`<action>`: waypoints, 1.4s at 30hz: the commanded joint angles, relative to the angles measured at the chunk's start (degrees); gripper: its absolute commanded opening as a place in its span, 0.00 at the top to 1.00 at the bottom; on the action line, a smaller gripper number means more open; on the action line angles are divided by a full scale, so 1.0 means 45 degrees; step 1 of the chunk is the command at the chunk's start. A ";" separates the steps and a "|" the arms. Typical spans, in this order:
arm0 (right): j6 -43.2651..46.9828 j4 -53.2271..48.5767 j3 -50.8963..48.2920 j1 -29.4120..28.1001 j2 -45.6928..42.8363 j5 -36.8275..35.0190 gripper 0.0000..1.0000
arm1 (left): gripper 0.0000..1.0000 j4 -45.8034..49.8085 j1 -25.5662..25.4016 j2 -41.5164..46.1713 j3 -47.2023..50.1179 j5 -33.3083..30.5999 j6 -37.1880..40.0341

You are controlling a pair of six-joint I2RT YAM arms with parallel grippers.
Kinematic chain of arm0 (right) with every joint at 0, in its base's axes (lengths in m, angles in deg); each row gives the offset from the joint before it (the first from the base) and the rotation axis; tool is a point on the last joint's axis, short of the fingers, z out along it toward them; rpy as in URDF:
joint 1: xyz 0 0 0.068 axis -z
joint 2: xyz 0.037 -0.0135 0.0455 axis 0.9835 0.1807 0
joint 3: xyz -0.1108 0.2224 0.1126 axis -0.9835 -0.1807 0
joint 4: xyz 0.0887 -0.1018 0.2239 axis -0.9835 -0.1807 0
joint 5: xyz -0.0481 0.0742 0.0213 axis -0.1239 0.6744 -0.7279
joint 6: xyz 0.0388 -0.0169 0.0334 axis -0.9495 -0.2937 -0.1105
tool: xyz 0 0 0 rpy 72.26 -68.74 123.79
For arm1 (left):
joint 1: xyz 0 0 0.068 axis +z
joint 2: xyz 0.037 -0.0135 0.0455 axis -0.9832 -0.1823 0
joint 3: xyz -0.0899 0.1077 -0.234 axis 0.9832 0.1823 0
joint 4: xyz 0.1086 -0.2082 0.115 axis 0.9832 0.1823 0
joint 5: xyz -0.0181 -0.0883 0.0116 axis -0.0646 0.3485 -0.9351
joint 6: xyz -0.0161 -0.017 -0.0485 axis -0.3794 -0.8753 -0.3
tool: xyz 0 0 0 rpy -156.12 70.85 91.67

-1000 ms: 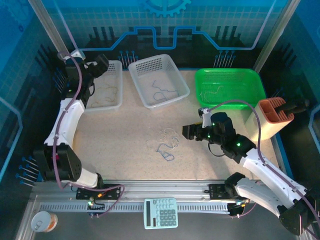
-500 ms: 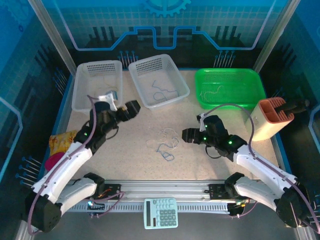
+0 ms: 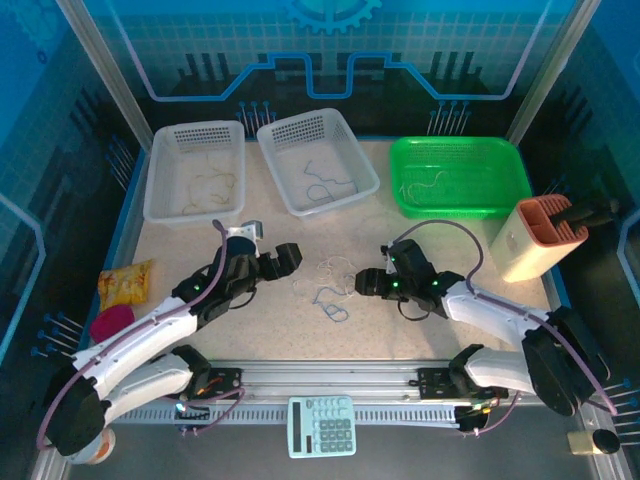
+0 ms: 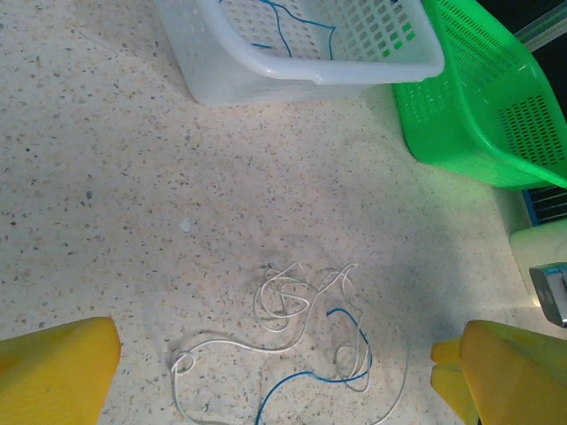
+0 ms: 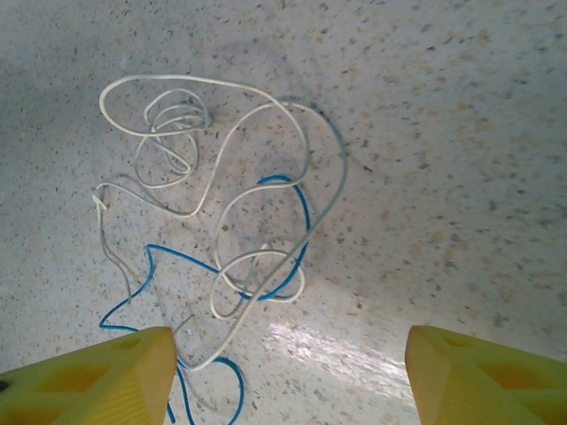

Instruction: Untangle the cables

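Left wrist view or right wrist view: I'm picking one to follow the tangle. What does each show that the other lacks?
Left wrist, not right: the white basket and green basket beyond the tangled cables. Right wrist, not left: a close look at white loops crossing the blue cable. Both: those cables on the speckled table, framed by open yellow pincer fingers.

Speckled beige tabletop (image 3: pixel 175 250); blue circuit-pattern wall panels (image 3: pixel 420 40) behind; aluminium posts (image 3: pixel 100 70) at corners; slotted rail (image 3: pixel 330 380) along near edge.
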 commanded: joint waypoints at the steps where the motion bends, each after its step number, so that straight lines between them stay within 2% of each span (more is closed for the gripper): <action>1: -0.0357 0.1022 0.0100 -0.0282 0.0576 0.0368 0.31 | 0.01 -0.0434 -0.0146 0.0031 0.0255 -0.0407 -0.0356; 5: -0.0486 0.1477 0.0303 -0.0399 0.1316 0.0552 0.34 | 0.01 -0.0450 -0.0195 0.0032 0.0263 -0.0427 -0.0368; 8: -0.0586 0.1868 0.0427 -0.0462 0.1757 0.0745 0.43 | 0.01 -0.0483 -0.0207 0.0031 0.0214 -0.0428 -0.0370; 11: -0.0544 0.1966 0.0649 -0.0495 0.1925 0.0888 0.65 | 0.01 -0.0500 -0.0220 0.0017 0.0165 -0.0399 -0.0349; 15: -0.0019 0.1170 0.1457 -0.0481 0.1729 0.0765 1.00 | 0.01 -0.0506 -0.0259 0.0087 0.0150 -0.0364 -0.0365; 22: 0.2054 -0.0975 0.3568 -0.0443 0.0808 0.0013 1.00 | 0.01 -0.0603 -0.0278 0.0323 0.0195 -0.0237 -0.0271; 29: 0.3783 -0.1171 0.4505 -0.0437 -0.0049 0.0560 1.00 | 0.01 -0.0938 -0.0279 0.0327 0.0069 0.0112 -0.0723; 42: 0.3860 -0.1348 0.5546 -0.0264 -0.1426 0.1039 1.00 | 0.01 -0.2169 -0.0292 0.0051 -0.0527 0.1767 -0.0479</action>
